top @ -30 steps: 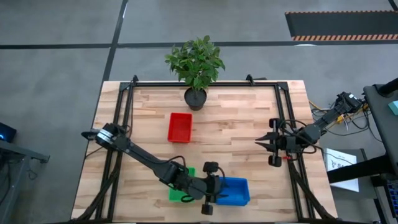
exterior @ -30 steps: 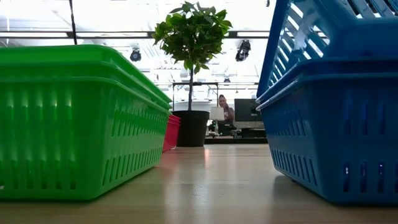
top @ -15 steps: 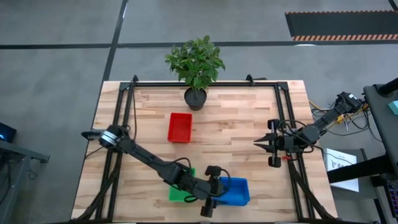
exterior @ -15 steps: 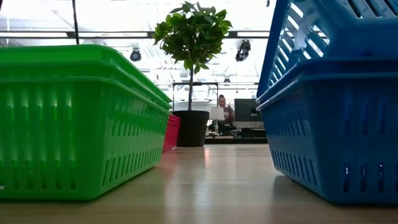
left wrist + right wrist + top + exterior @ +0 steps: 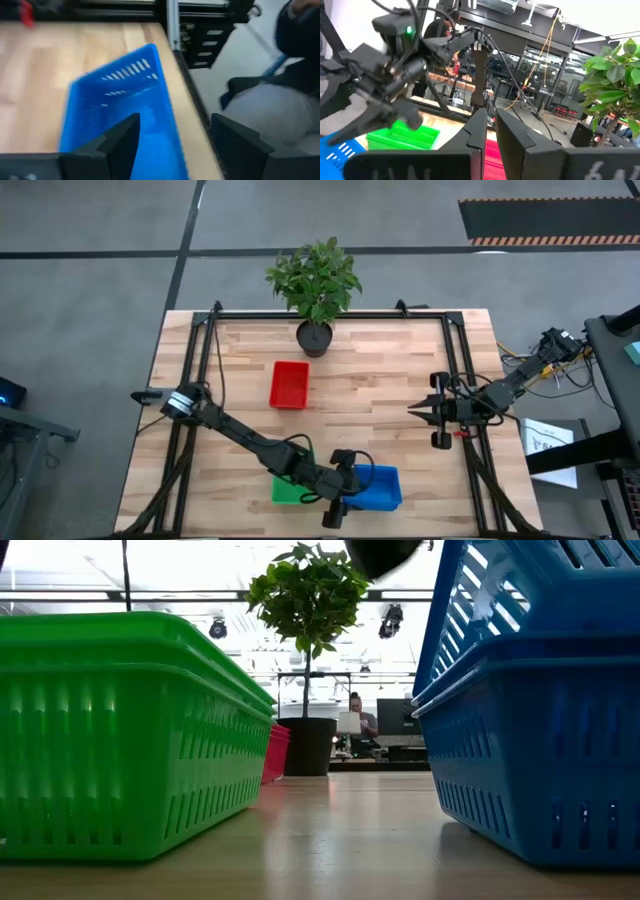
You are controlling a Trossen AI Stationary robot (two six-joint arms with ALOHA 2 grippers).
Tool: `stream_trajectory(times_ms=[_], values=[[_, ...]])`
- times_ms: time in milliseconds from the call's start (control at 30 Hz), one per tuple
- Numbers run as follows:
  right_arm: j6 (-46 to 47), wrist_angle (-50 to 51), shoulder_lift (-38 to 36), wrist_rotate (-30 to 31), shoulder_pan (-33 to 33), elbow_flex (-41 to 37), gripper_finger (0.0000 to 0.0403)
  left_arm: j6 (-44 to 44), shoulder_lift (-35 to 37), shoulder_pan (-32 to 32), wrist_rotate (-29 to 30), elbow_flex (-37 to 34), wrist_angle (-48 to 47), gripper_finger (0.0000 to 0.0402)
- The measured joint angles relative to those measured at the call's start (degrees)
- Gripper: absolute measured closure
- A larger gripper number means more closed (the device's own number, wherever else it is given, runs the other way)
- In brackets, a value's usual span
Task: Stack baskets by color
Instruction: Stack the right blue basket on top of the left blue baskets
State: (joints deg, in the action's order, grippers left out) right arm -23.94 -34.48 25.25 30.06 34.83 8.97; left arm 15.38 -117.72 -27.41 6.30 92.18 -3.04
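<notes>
A blue basket (image 5: 380, 488) stands near the table's front edge. In the low view its upper basket (image 5: 520, 590) sits tilted in a lower blue one (image 5: 540, 760). The green baskets (image 5: 288, 488) stand stacked to its left. A red basket (image 5: 290, 383) rests farther back. My left gripper (image 5: 352, 488) hovers open over the blue basket's left end. In the left wrist view one finger (image 5: 120, 145) is over the inside of the blue basket (image 5: 115, 95) and the other (image 5: 235, 145) outside its long wall. My right gripper (image 5: 415, 412) waits shut at the right.
A black plant pot (image 5: 314, 337) with a leafy plant stands at the far edge, behind the red basket. Bare wood lies between the red basket and my right arm. The table's front edge runs just beyond the blue basket (image 5: 190, 100). A person (image 5: 358, 712) sits in the room behind.
My left gripper has sunk toward the blue basket and shifted a little toward the table's near edge. Its dark body now shows at the top of the low view. The baskets have kept their places.
</notes>
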Motion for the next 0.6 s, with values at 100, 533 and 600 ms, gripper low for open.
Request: stream_trajectory(times_ms=[100, 533, 600], values=[[-0.09, 0.20, 0.04, 0.05, 0.00, 0.00, 0.0371, 3.03, -1.69, 0.68, -4.83, 0.00, 1.34, 0.0187], [-0.46, 1.16, -0.01, 0.14, 0.00, 0.00, 0.0371, 6.35, -2.98, 2.22, -8.89, -0.09, 2.02, 0.0273], [-0.55, 1.16, 0.00, 0.14, 0.00, 0.00, 0.0371, 6.31, -2.98, 2.35, -8.89, -0.09, 2.13, 0.0299]])
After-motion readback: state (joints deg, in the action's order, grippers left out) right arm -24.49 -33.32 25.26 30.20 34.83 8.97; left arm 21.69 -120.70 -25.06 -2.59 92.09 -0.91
